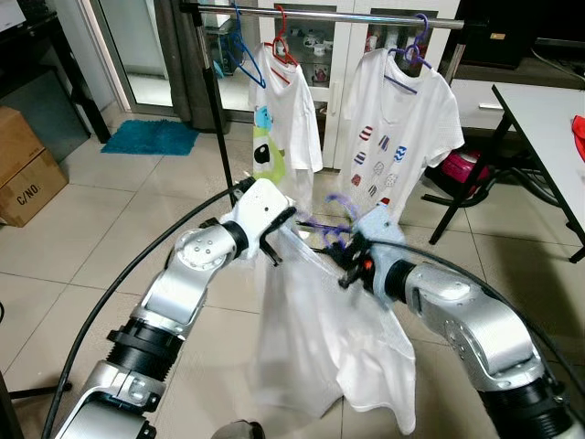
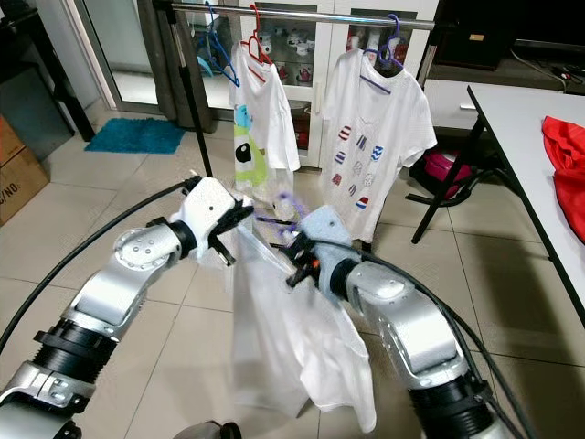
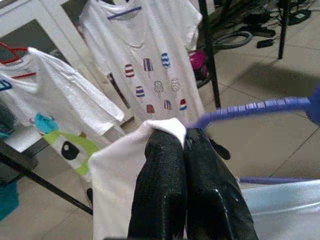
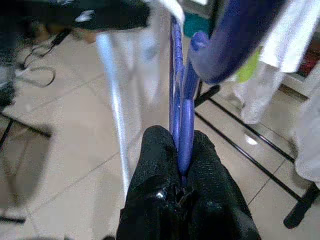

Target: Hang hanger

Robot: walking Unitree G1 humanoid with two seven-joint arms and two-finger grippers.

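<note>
Holding a plain white cotton T-shirt (image 1: 320, 338) between them, both arms are raised in front of the robot, near the tiled floor's middle and well short of the far clothes rail (image 1: 366, 16). The left gripper (image 3: 186, 142) has its two black fingers pressed together on a fold of the shirt's shoulder. The right gripper (image 4: 181, 150) is clamped on the neck of a thin purple plastic hanger (image 1: 331, 227), whose hook curls up just above the fingers and whose arm runs leftwards toward the pinched fabric.

The shirt hangs limp below both grippers, so it looks light and soft; it will sag and slide wherever it is not supported. The hanger seems stiff but slender and smooth, likely to twist in a pinch, so the hold close under the hook looks the sound one. On the rail hang a white cartoon-print shirt on a red hanger (image 1: 285, 114), a white popsicle-print shirt on a purple hanger (image 1: 398, 128), and a bare blue hanger (image 1: 243, 50).
</note>
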